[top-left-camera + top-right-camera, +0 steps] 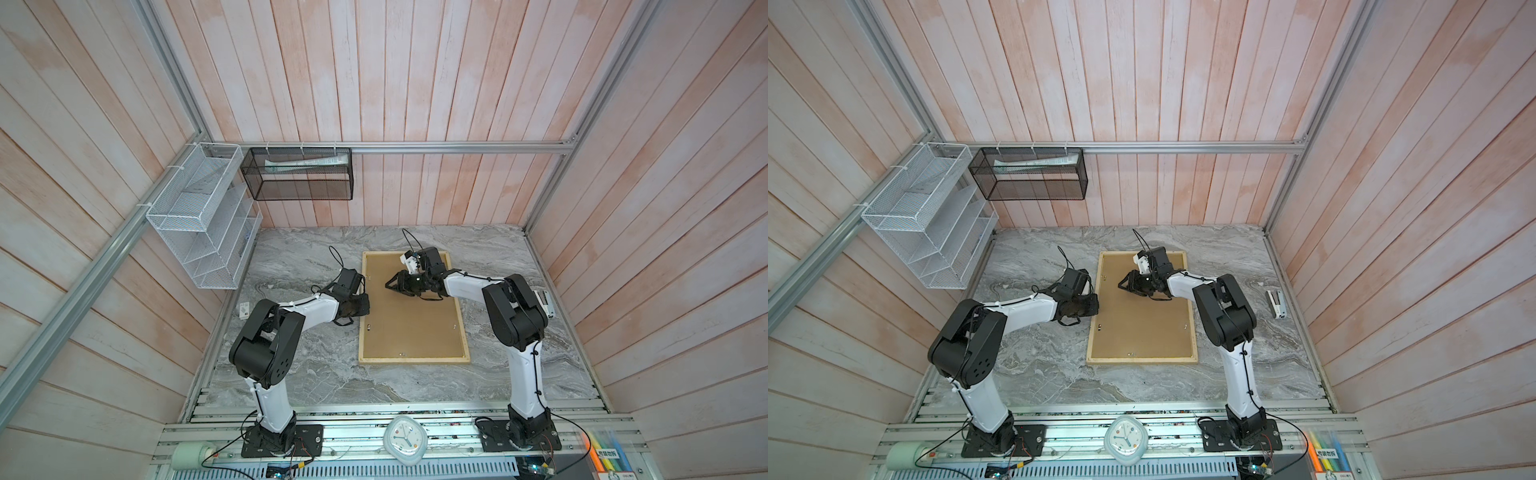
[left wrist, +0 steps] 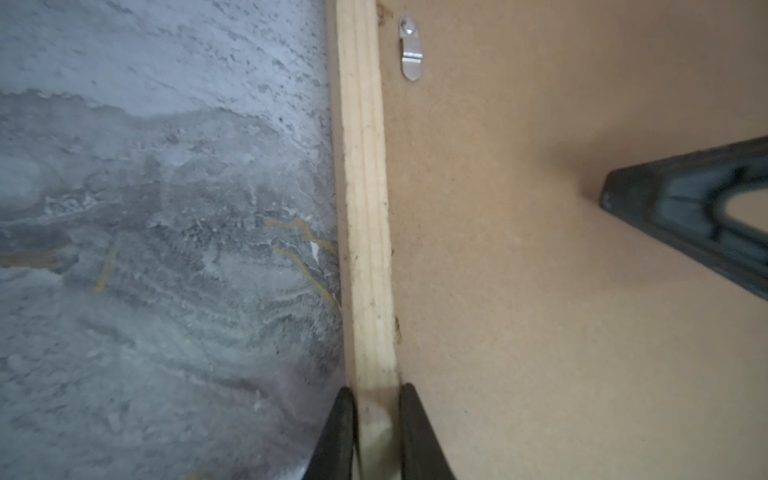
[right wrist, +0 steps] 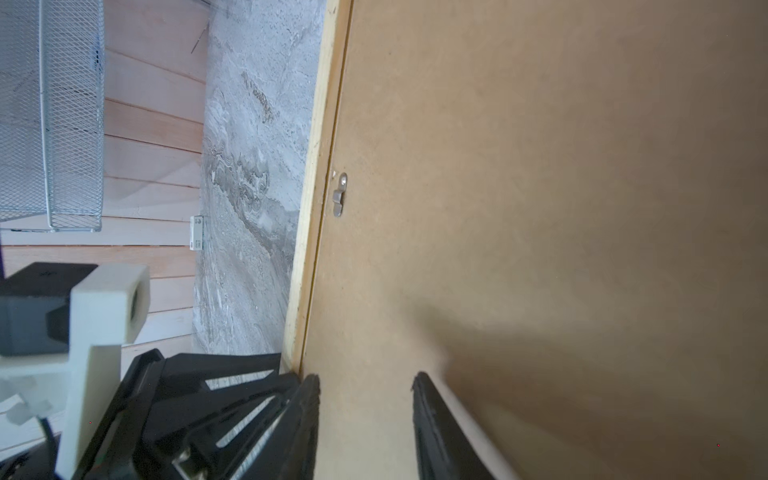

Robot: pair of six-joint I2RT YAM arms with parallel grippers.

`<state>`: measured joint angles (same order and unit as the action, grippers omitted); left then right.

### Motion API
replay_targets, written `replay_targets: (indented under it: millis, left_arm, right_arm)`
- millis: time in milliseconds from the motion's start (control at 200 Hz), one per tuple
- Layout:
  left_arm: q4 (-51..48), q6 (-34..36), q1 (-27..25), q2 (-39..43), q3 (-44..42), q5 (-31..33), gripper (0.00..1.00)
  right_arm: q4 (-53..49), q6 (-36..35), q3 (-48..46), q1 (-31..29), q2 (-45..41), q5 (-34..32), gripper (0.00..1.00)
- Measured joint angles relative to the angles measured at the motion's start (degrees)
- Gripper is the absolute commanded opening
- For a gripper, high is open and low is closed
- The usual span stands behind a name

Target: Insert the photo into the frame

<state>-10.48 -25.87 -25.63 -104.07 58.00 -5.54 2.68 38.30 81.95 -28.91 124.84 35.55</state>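
Note:
The frame [image 1: 413,360] [image 1: 1142,360] of pale wood lies back-up on the marble table, with a brown backing board [image 1: 411,320] [image 1: 1142,320] filling it. The photo is hidden. My left gripper [image 1: 362,309] [image 1: 1094,309] [image 2: 376,392] is shut on the frame's left slat [image 2: 363,208], one finger on each side of it. My right gripper [image 1: 390,286] [image 1: 1123,284] [image 3: 365,380] is over the board's far half, jaws apart, nothing between them. Whether it touches the board [image 3: 540,208] I cannot tell.
Small metal turn clips [image 2: 410,50] [image 3: 340,195] sit along the frame's inner edge. A white wire rack [image 1: 203,216] and a black mesh basket [image 1: 299,174] hang on the walls at far left. A stapler [image 1: 1276,303] lies by the right wall, a small white item [image 1: 244,309] by the left.

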Motion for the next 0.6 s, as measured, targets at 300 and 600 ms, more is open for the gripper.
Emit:
replay_targets:
  millis: [300, 600]
  left_arm:
    - [0.68, 0.00, -0.04, 1.16, -1.70, -1.53, 0.17]
    - [1.51, -0.04, -0.04, 1.88, -2.84, -1.90, 0.17]
  right_arm:
    - [0.24, 8.26, 8.37, -2.82, 6.67, 0.68, 0.39]
    - [-1.64, 12.11, 14.16, -3.74, 9.90, -1.31, 0.40]
